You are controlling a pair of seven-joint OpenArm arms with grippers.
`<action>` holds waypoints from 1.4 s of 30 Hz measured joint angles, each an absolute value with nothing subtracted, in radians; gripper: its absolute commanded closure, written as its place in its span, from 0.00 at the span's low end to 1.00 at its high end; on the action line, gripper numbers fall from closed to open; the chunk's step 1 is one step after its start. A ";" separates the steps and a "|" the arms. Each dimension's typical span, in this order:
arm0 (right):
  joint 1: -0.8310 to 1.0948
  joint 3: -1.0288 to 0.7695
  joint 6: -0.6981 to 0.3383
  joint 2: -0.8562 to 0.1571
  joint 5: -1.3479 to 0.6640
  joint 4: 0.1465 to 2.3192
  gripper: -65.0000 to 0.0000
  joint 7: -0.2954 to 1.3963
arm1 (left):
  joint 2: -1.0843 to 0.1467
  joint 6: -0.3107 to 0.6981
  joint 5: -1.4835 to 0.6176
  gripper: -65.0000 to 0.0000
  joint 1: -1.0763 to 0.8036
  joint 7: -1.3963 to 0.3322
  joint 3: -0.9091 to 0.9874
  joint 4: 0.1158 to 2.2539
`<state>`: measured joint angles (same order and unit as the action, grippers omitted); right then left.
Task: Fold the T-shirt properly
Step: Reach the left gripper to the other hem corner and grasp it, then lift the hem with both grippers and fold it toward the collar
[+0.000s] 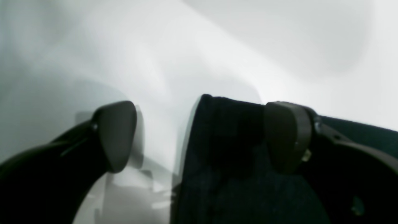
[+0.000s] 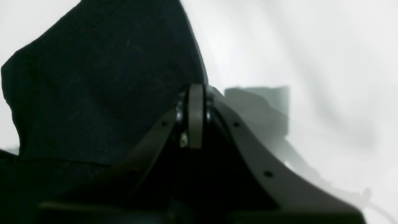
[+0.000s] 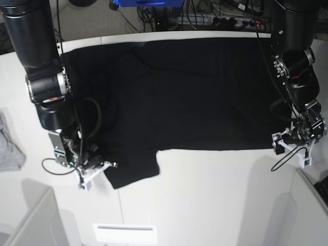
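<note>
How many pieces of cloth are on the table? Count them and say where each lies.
2. The black T-shirt is spread across the middle of the white table. A small grey cloth lies at the base view's left edge, partly cut off by the frame.

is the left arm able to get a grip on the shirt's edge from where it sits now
Probably yes: the left gripper is open, and the T-shirt edge already lies between its fingers, against one pad, with nothing in the way.

A grey cloth (image 3: 10,146) lies crumpled at the white table's (image 3: 215,200) edge, with cables (image 3: 205,15) and a blue object (image 3: 146,2) beyond.
</note>
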<state>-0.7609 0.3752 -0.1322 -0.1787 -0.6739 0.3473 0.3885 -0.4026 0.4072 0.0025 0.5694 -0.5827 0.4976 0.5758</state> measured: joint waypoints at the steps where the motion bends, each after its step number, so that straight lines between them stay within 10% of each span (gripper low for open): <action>1: -0.761 0.375 -0.132 -0.179 -0.674 0.347 1.00 0.389 | -0.403 0.407 0.003 0.04 0.569 -0.583 0.498 0.576; 5: -0.761 0.375 -0.132 -0.179 -0.674 0.347 1.00 0.389 | -0.394 0.395 0.004 0.16 0.570 -0.581 0.498 0.577; 15: -0.750 0.375 -0.132 -0.179 -0.675 0.353 1.00 0.377 | -0.373 0.398 -0.008 1.00 0.570 -0.571 0.499 0.580; 42: -0.575 0.375 -0.125 -0.245 -0.665 0.654 1.00 0.300 | -0.300 0.410 -0.263 1.00 0.219 -0.689 0.496 1.185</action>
<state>-0.5755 0.3752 -0.1249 -0.2455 -0.6655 0.6544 0.2996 -0.3000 0.4099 -0.2634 0.2188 -0.6888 0.4957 1.1851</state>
